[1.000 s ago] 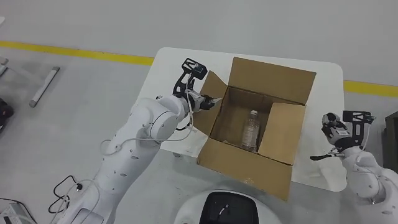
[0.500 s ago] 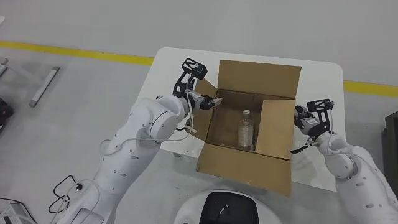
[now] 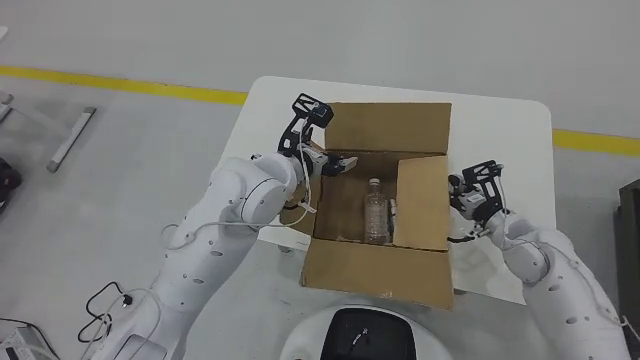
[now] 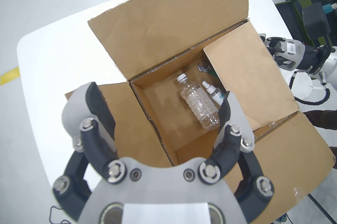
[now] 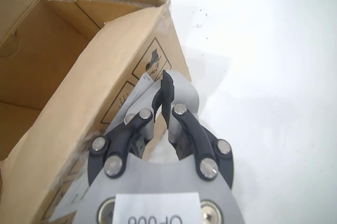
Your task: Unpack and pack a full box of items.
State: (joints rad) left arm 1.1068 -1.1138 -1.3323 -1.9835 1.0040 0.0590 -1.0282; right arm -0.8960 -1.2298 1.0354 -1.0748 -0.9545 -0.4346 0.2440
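Standing on the white desk (image 3: 500,130), the cardboard box (image 3: 375,270) has its flaps open. A clear plastic bottle (image 4: 199,108) lies on its floor, just beside a small white bottle (image 4: 214,92). The left gripper (image 4: 160,96) hovers over the box's left flap, fingers spread wide and empty. The right gripper (image 5: 161,93) sits against the box's outer right wall, fingers clenched on nothing.

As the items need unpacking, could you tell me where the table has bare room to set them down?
Bare table lies right of the box, beyond the right gripper; a narrower strip borders the left gripper. The bottle takes up only part of the box floor.
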